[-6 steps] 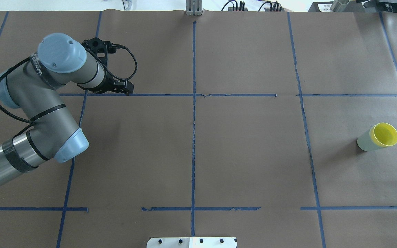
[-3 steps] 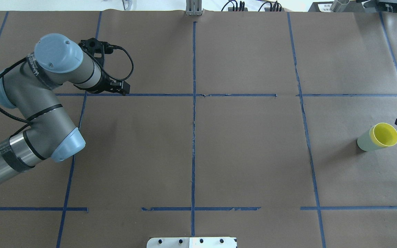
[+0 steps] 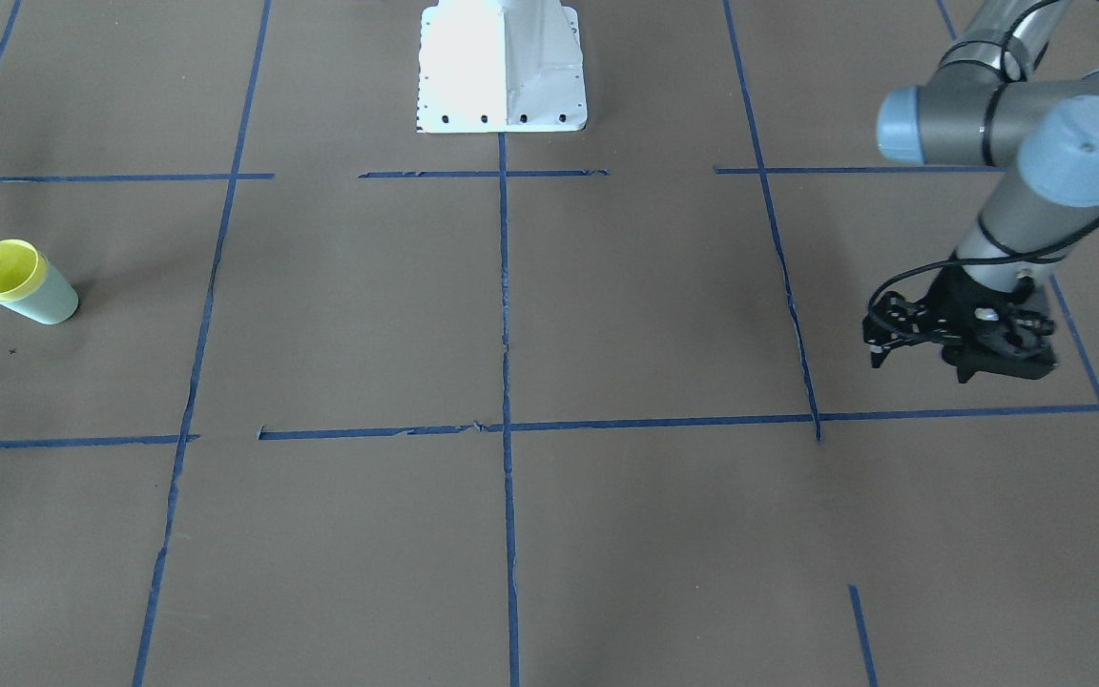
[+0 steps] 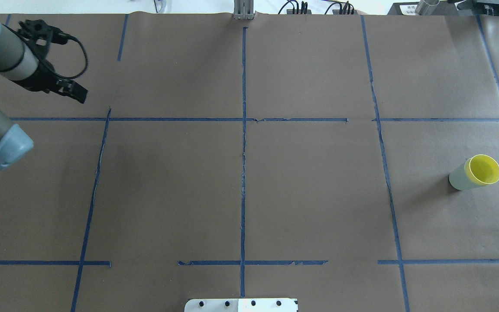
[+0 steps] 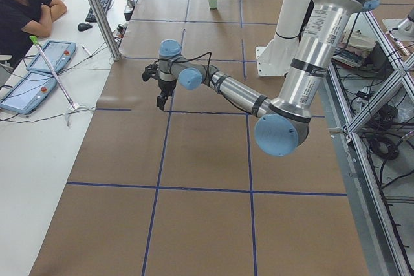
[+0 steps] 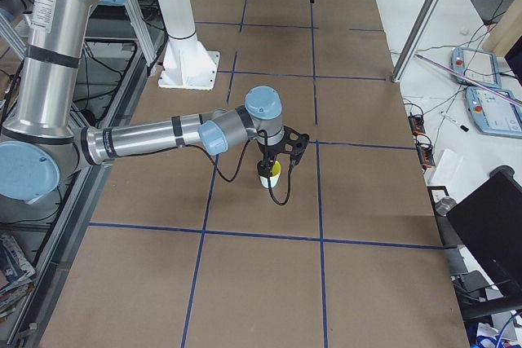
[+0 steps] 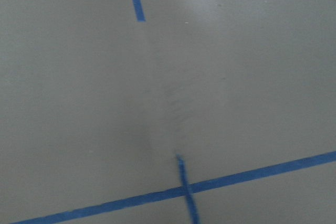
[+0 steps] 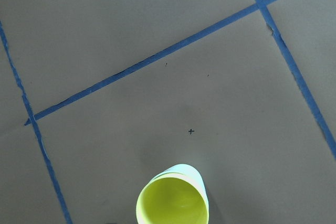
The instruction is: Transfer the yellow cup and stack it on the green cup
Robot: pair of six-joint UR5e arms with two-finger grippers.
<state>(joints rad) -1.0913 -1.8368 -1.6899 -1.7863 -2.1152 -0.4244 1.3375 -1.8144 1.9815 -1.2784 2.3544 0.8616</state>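
A table covered in brown paper point(image 4: 310, 195) fills the overhead view, divided into large squares by blue tape lines point(image 4: 243, 173). Nearly all of that surface lies open, from the white mounting plate point(image 4: 241, 305) at the bottom edge up to the cables along the top. The yellow cup point(image 4: 485, 169) stands at the far right of this view, about mid-height, nested upright inside the green cup point(image 4: 458, 178), whose pale wall shows below and to the left of the yellow rim. The pair stands inside one taped square, near the frame's right edge and clear of every line. The left gripper point(image 4: 76, 92) sits in the upper left corner, well apart from the cups, its arm bent back toward the left edge with the wrist angled down at the paper. Its fingers read as one dark block, so their spread cannot be told. In the right side view the right gripper point(image 6: 280, 160) hangs just above the cups on a long, nearly level forearm; its opening cannot be told either.
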